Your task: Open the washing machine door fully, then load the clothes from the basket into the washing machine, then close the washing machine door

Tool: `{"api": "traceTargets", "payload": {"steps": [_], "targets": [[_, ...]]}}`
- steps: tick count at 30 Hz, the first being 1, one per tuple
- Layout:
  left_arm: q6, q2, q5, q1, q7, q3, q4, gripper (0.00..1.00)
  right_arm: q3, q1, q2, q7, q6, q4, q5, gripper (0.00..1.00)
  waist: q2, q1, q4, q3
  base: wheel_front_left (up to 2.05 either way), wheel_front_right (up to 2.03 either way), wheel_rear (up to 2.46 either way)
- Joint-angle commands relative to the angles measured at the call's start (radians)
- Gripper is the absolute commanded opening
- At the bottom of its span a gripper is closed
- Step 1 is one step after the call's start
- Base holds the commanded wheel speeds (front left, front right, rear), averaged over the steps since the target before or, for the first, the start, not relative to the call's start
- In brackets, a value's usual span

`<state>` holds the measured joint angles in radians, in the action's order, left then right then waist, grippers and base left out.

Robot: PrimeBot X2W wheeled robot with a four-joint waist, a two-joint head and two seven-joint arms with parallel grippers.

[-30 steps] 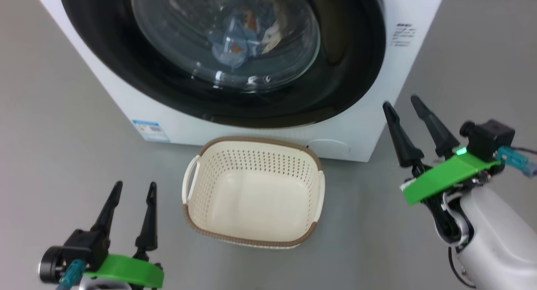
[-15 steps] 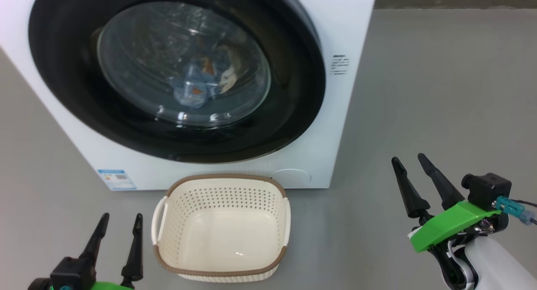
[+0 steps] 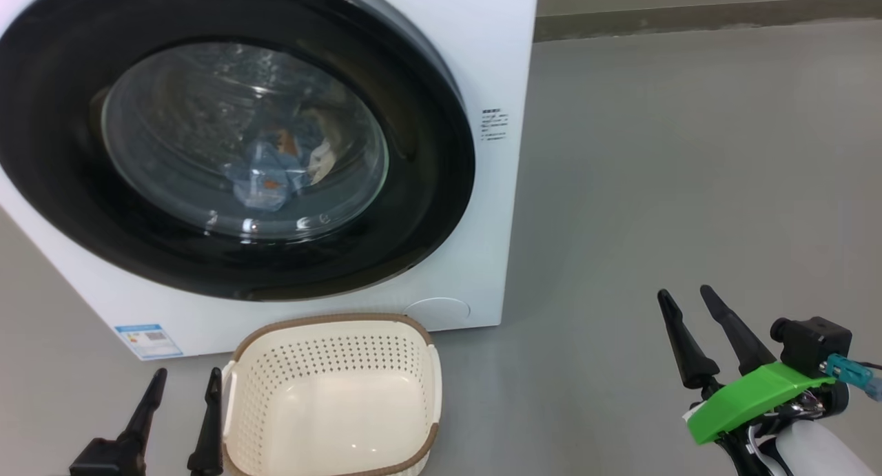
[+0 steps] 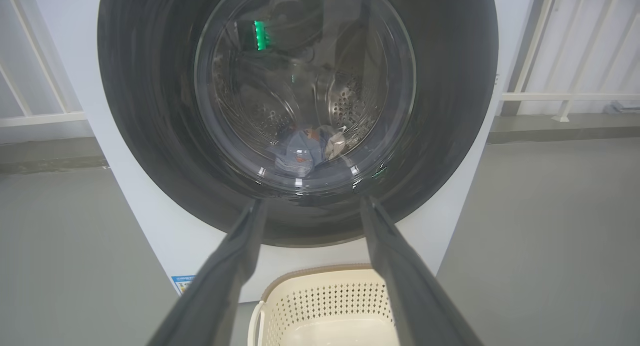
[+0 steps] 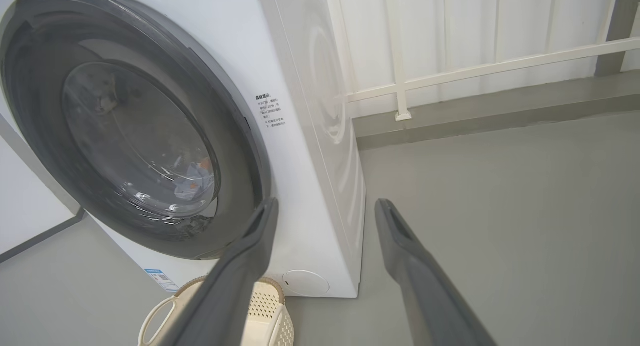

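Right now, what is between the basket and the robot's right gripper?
Nothing but bare grey floor lies between the basket and the right gripper, as the head view shows.

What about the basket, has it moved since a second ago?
No. The basket still sits at the washing machine's foot, right edge under the round cap; the view shifted.

No text can be read outright. The washing machine (image 3: 496,42) front has a small block of dark print (image 3: 491,124) at 3 o'clock of the washing machine door (image 3: 427,187) — several short lines, seemingly Chinese characters in the right wrist view, too small to read. A blue label sticker (image 3: 148,340) sits at 7 o'clock on the front — blue header, grey patch, wording illegible.
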<state>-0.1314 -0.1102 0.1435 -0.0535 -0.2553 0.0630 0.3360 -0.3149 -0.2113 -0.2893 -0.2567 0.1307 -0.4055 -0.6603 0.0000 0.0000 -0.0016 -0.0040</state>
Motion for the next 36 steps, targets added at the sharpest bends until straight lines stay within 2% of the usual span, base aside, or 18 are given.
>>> {"api": "traceTargets", "payload": {"steps": [1,14,36], "targets": [[0.001,-0.025,0.010,-0.017,-0.006,0.034,-0.019,1.00,-0.007,0.002,-0.018,-0.005,0.000,0.026,0.015,1.00,0.0000,0.0000,-0.008,-0.004,0.00,0.00,0.00],[0.001,-0.038,0.016,0.002,-0.006,0.053,-0.022,1.00,0.018,0.036,-0.027,-0.005,0.000,0.046,0.019,1.00,0.0000,0.0000,-0.041,-0.005,0.00,0.00,0.00],[0.001,-0.040,0.008,-0.002,-0.006,0.064,-0.026,1.00,0.028,0.040,-0.030,-0.005,0.000,0.070,0.023,1.00,0.0000,0.0000,-0.042,-0.002,0.00,0.00,0.00]]}}
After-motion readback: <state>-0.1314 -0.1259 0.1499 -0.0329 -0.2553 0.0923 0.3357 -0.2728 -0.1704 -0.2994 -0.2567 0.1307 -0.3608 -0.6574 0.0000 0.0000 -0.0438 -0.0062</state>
